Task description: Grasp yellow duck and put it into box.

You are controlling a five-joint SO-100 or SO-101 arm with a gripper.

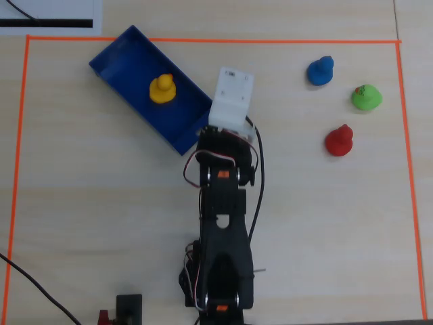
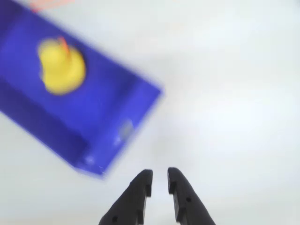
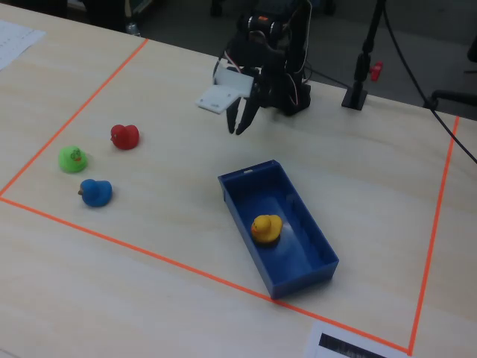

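Note:
The yellow duck point(image 1: 162, 89) stands upright inside the blue box point(image 1: 181, 116), near the middle of its floor. It also shows in the wrist view point(image 2: 60, 66) and in the fixed view point(image 3: 266, 227), inside the box point(image 2: 105, 110) point(image 3: 302, 274). My gripper point(image 2: 160, 174) is empty, its jaws a narrow gap apart, over bare table beside the box's near short wall. In the fixed view the gripper point(image 3: 237, 127) hangs above the table, clear of the box. In the overhead view the white wrist block point(image 1: 231, 98) hides the fingers.
A blue duck point(image 1: 320, 70), a green duck point(image 1: 366, 97) and a red duck point(image 1: 339, 140) stand on the right of the table in the overhead view. Orange tape point(image 1: 203, 40) frames the work area. A black stand point(image 3: 359, 89) is beside the arm base.

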